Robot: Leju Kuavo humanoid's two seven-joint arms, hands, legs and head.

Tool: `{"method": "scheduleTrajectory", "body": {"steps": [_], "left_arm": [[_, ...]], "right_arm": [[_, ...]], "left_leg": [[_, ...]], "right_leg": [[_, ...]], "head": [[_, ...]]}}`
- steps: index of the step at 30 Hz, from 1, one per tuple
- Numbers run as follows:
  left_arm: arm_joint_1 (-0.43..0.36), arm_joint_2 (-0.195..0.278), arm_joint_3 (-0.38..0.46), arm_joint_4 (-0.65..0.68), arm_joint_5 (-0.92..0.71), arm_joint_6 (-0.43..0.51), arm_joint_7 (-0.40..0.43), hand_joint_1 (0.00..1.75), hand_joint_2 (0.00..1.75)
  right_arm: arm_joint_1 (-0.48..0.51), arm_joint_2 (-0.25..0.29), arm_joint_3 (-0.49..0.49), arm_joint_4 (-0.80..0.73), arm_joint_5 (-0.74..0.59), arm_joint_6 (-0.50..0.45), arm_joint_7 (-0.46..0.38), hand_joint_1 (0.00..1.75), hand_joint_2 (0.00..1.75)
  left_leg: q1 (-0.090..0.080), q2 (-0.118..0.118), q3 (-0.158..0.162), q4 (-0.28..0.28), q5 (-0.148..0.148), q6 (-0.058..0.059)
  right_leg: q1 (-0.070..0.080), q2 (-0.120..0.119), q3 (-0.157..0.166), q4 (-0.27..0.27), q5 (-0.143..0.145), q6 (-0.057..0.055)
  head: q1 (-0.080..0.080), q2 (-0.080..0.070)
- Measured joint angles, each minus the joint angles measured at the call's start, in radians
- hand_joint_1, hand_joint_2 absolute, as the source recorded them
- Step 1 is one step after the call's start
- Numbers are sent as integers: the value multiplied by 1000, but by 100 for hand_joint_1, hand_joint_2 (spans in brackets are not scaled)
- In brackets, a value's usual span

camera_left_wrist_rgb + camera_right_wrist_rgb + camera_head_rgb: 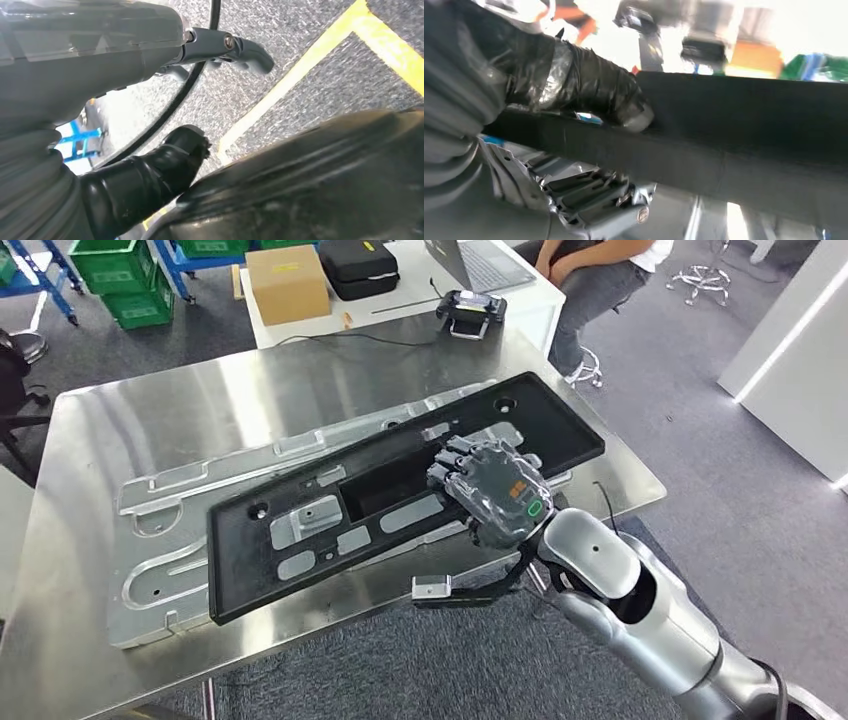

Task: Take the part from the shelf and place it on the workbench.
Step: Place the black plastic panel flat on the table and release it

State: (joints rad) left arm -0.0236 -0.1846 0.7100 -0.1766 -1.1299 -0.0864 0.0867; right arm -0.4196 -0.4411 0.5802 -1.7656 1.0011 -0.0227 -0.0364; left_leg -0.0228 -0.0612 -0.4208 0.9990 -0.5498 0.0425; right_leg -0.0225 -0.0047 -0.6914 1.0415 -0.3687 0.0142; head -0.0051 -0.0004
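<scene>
Over the steel tabletop (120, 420) the black part (300, 530) is held tilted above a silver plate (170, 540), its long axis running diagonally: one end points toward the tabletop's near left corner, the other toward its far right edge. The part does not yet rest on the plate, so the carrying is not done and the setting down and letting go are still left. The right hand (492, 490) reaches in from the tabletop's near right side and grips the part at its near long edge, just right of the middle opening. Its fingers (455, 455) lie over the top face, and the right wrist view shows the taped thumb (594, 90) pressed on the part (744, 135), a pinch that likely keeps the long panel from tipping. The left hand (75, 65) hangs over carpet away from the tabletop; its fingers (235, 47) look loosely apart, holding nothing.
</scene>
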Motion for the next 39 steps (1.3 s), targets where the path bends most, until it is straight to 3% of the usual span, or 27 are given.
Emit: {"method": "scheduleTrajectory", "body": {"steps": [2,3,4,7,8,9,10,12,14,16,18,21,29,39], "left_arm": [[1,1,2,0,0,2,2,0,175],[0,1,3,0,0,2,2,0,175],[-1,1,4,0,0,3,3,0,175],[-3,2,5,0,0,4,3,0,175],[-3,2,5,0,0,3,3,0,175],[-3,2,6,0,0,3,3,0,175],[-3,3,7,0,-1,2,3,0,175],[-2,4,8,0,-2,-1,4,0,175],[-2,5,9,0,-3,-5,4,0,175],[-2,6,9,0,-4,-10,4,0,175],[-1,6,9,0,-5,-13,3,0,175],[-1,6,9,0,-5,-15,3,0,175],[-2,6,9,0,-11,-31,-3,0,175],[-5,8,9,0,-31,-57,-7,0,175]], "right_arm": [[-10,2,3,12,0,4,7,175,175],[-17,4,3,16,0,4,9,175,175],[-21,5,3,20,0,4,10,175,175],[-23,7,4,31,-2,7,13,175,175],[-23,8,4,37,-4,10,17,175,175],[-23,8,4,44,-7,15,21,175,175],[-23,9,4,54,-9,19,26,175,175],[-24,12,1,84,-13,28,34,175,175],[-25,20,-3,130,-16,39,41,175,175],[-25,31,-6,187,-18,49,45,175,175],[-25,41,-7,243,-18,51,46,175,175],[-25,55,-8,304,-18,48,46,175,175],[-36,78,-13,391,-17,57,55,175,175],[-221,181,-30,860,24,1,46,175,175]], "left_leg": [[-1,6,-4,34,3,-11],[0,15,-22,68,-1,-17],[2,25,-44,109,-22,-23],[11,43,-137,248,-122,-39],[13,43,-156,267,-131,-41],[15,44,-161,254,-116,-41],[15,45,-149,209,-79,-40],[12,50,-106,80,-5,-29],[7,55,-89,16,-3,-14],[7,53,-92,8,6,-15],[8,53,-92,0,42,-18],[6,54,-95,2,47,-10],[6,54,-98,2,48,-5],[5,53,-98,2,46,-3]], "right_leg": [[-3,1,18,1,-5,-16],[-4,0,23,-2,-8,-23],[-4,0,26,-5,-10,-28],[0,-1,22,-5,-16,-36],[1,-1,21,-4,-17,-37],[2,-1,20,-3,-17,-36],[2,-1,21,-3,-18,-36],[4,-2,24,-3,-17,-33],[5,-3,25,-4,-14,-24],[8,-5,25,-4,-31,-22],[9,-7,26,-5,-34,-20],[7,-6,29,-14,-7,-10],[7,-6,29,-20,-3,-7],[7,-6,29,-21,-6,-4]], "head": [[1,0],[-1,0],[-1,0],[-2,0],[-2,0],[-2,0],[-3,0],[-2,0],[-2,0],[-2,0],[-2,0],[-2,0],[-2,0],[-2,0]]}}
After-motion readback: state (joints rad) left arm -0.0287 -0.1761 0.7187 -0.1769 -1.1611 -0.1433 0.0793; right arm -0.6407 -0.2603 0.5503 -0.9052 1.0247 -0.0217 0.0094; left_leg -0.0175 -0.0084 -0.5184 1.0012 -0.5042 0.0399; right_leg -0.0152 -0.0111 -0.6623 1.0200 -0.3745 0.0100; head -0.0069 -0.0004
